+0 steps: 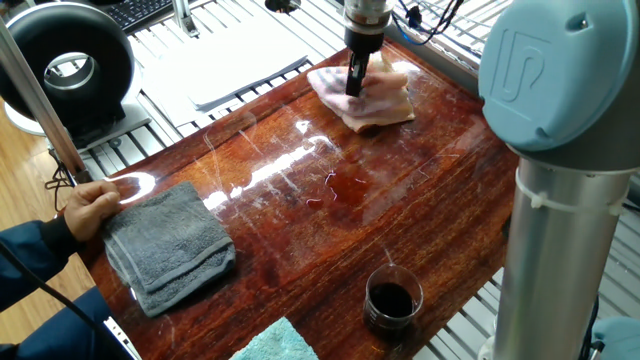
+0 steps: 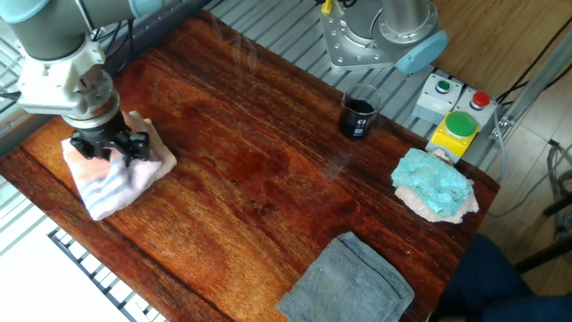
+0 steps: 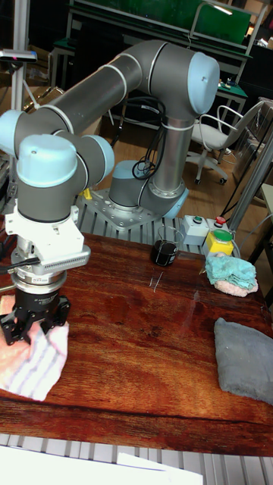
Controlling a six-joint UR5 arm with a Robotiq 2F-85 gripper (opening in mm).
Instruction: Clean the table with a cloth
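Note:
The cloth (image 1: pixel 378 101) (image 2: pixel 112 177) (image 3: pixel 36 365), pale pink with faint stripes, lies bunched near a far corner of the glossy reddish-brown table (image 1: pixel 420 220) (image 2: pixel 268 206) (image 3: pixel 152 348). My gripper (image 1: pixel 353 86) (image 2: pixel 105 149) (image 3: pixel 32 321) points straight down into the cloth and is shut on a fold of it, pressing it against the wood. A small dark puddle (image 1: pixel 345 187) shines in the middle of the table, well apart from the cloth.
A dark grey towel (image 1: pixel 170 245) (image 2: pixel 349 282) (image 3: pixel 246 356) lies beside a person's hand (image 1: pixel 90 205). A teal cloth (image 2: pixel 433 183) (image 3: pixel 231 273) and a beaker of dark liquid (image 1: pixel 390 297) (image 2: pixel 358 114) (image 3: pixel 164 250) stand near the robot base. A white board (image 1: pixel 240 60) lies past the table's edge.

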